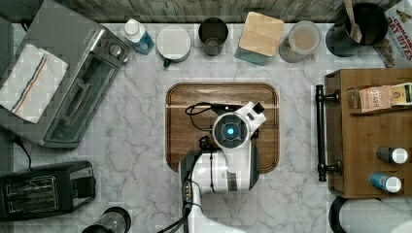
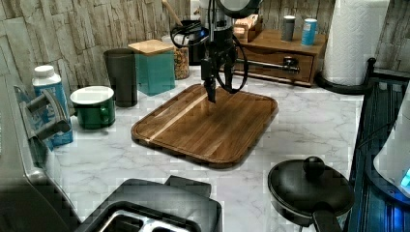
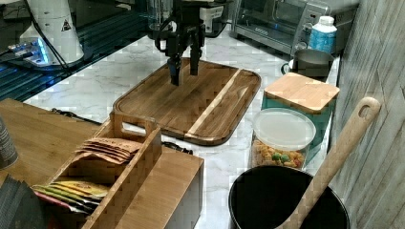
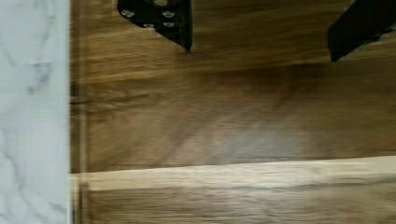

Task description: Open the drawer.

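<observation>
The drawer [image 1: 332, 136] is the front of a brown wooden box at the top view's right edge, with a long black bar handle [image 1: 320, 133] on two mounts. In the left view the drawer [image 2: 270, 59] sits flush in the box at the back, its handle [image 2: 263, 64] behind my arm. My gripper [image 3: 184, 75] hangs open and empty just above the wooden cutting board [image 3: 191, 102], well apart from the drawer. The wrist view shows both black fingertips [image 4: 182, 37] spread over the board's grain, the gripper [image 4: 260, 49] holding nothing. In the left view the gripper [image 2: 211, 96] points straight down.
On the box top stand a tea-bag caddy [image 1: 376, 97] and two small bottles [image 1: 388, 170]. A paper towel roll [image 2: 355, 41] stands beside the box. A toaster oven [image 1: 73, 87], toaster [image 1: 46, 189], mug [image 2: 94, 106], dark cup [image 1: 213, 35], teal canister [image 2: 154, 65] and jar [image 3: 282, 138] ring the marble counter.
</observation>
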`<state>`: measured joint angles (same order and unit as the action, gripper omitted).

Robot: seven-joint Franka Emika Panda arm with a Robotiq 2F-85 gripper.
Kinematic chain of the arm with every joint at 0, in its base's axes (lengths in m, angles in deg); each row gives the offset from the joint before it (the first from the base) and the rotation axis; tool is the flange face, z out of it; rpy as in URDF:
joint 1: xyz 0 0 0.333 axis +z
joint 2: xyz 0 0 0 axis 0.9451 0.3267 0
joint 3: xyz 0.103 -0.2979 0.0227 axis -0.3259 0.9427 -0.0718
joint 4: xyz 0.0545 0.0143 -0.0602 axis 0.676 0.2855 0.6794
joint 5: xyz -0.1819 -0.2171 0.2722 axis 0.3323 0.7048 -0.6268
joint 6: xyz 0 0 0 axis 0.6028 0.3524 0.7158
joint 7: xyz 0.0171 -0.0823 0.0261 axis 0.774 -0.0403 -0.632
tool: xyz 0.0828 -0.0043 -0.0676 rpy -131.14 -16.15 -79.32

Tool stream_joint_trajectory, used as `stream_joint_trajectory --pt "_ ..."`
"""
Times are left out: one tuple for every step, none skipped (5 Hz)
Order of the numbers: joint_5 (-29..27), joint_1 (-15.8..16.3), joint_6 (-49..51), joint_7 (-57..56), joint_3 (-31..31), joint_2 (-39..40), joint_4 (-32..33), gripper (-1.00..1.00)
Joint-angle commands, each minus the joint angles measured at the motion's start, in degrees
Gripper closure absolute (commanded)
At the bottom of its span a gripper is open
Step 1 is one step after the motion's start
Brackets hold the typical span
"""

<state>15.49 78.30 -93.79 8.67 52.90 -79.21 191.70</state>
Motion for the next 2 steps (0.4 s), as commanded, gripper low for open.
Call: stream_joint_trajectory --pt "3.0 1.0 -0.6 3.8 1.1 -5.1 0.2 -1.00" --pt "3.0 1.2 -0.6 3.8 1.3 -5.1 0.3 -1.00"
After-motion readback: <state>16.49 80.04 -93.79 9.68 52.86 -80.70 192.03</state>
